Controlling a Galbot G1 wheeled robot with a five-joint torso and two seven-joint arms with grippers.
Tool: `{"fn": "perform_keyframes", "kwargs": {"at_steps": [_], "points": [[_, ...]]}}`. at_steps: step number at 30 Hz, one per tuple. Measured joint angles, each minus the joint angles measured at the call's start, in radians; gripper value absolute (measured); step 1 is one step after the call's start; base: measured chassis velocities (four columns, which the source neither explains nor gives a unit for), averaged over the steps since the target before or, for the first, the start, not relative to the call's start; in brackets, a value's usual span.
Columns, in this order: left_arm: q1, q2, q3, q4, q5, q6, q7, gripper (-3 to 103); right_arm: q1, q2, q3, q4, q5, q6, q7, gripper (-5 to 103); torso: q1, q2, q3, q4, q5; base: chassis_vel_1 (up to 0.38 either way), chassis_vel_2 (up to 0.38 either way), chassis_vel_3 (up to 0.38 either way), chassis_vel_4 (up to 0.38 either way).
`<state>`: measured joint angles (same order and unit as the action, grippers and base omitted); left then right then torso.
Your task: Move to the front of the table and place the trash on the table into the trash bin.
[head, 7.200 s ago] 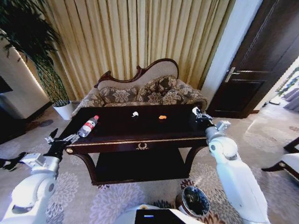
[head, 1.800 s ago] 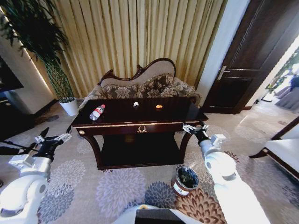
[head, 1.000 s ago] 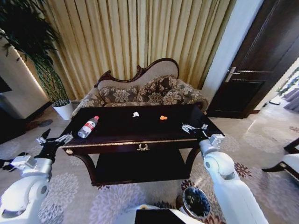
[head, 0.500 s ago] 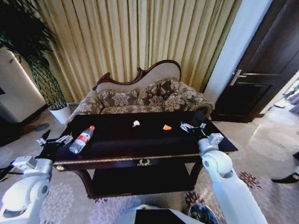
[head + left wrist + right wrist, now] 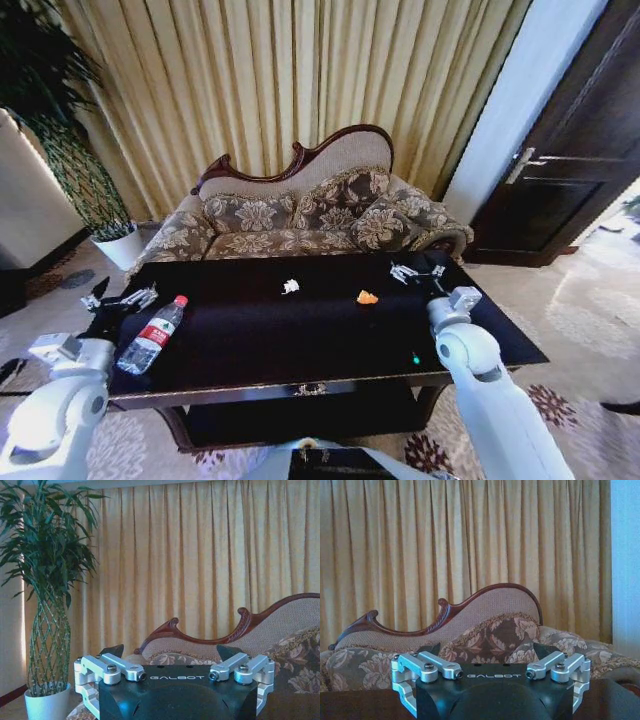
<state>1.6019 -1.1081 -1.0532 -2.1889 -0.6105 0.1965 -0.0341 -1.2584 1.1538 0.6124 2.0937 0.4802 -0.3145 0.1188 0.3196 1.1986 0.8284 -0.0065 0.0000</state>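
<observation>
The table lies close in front of me, its dark glossy top spreading wide across the head view. On it lie the trash: a clear bottle with a red cap near the left end, a white crumpled scrap and a small orange scrap toward the back. My left gripper hovers open at the table's left end, just left of the bottle's cap. My right gripper is open over the back right of the top, right of the orange scrap. Both stand empty in the wrist views. The trash bin is out of view.
A patterned sofa stands right behind the table, with gold curtains beyond it. A tall plant in a white pot is at the back left. A dark door is at the right.
The whole head view has shifted: I have come closer to the table, whose top now looks larger and lower in view. The bin has dropped out of view. Both arms have moved, and my right gripper has opened.
</observation>
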Motion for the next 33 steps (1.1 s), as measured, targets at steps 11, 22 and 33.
{"fn": "perform_keyframes", "kwargs": {"at_steps": [11, 22, 33], "points": [[-0.007, -0.002, -0.001, 0.019, -0.008, 0.000, 0.000, 100, -0.001, -0.002, -0.039, -0.002, -0.010, 0.019, 0.000, 100, 0.000, 0.000, 0.000, 0.0000, -0.0001, 0.061, -0.072, -0.051, 0.064], [-0.016, -0.005, 0.006, 0.012, -0.006, 0.002, -0.001, 100, -0.014, -0.029, -0.106, 0.012, -0.004, -0.043, 0.000, 100, 0.001, -0.001, 0.000, 0.0000, -0.0001, 0.000, 0.000, 0.000, 0.000], [-0.014, -0.010, 0.002, -0.024, -0.022, 0.017, -0.003, 100, 0.000, -0.038, -0.136, 0.000, 0.057, -0.150, 0.000, 100, 0.001, -0.001, 0.000, -0.0001, 0.0000, 0.000, 0.000, 0.000, 0.000]]}}
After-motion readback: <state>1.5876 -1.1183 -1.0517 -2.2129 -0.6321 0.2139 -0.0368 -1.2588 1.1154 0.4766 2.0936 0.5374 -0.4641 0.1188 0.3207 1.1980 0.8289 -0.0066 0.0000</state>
